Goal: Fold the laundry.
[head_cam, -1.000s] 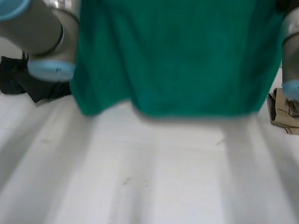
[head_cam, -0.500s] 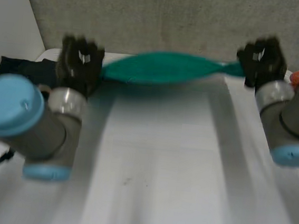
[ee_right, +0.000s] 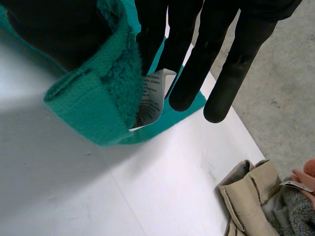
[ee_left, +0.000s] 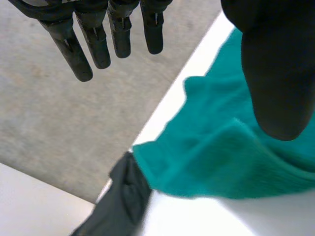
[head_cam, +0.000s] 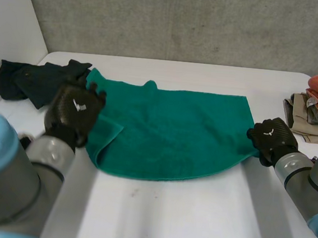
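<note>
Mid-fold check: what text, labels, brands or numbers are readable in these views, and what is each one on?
White care label on the green towel corner, by the right hand: printed lines, too small to read.
White mark on the back of the left hand and of the right hand: a logo shape, no letters legible.
White tag on the clothes pile: nothing legible.

The left robot hand [ee_left: 120,34] holds its fingers straight, thumb apart, gripping nothing. Under the thumb, a rumpled green terry towel [ee_left: 221,157] lies on the white bench [ee_left: 206,219]. Past the fingertips, a black crumpled cloth [ee_left: 125,196] lies just beside the towel's corner.
</note>
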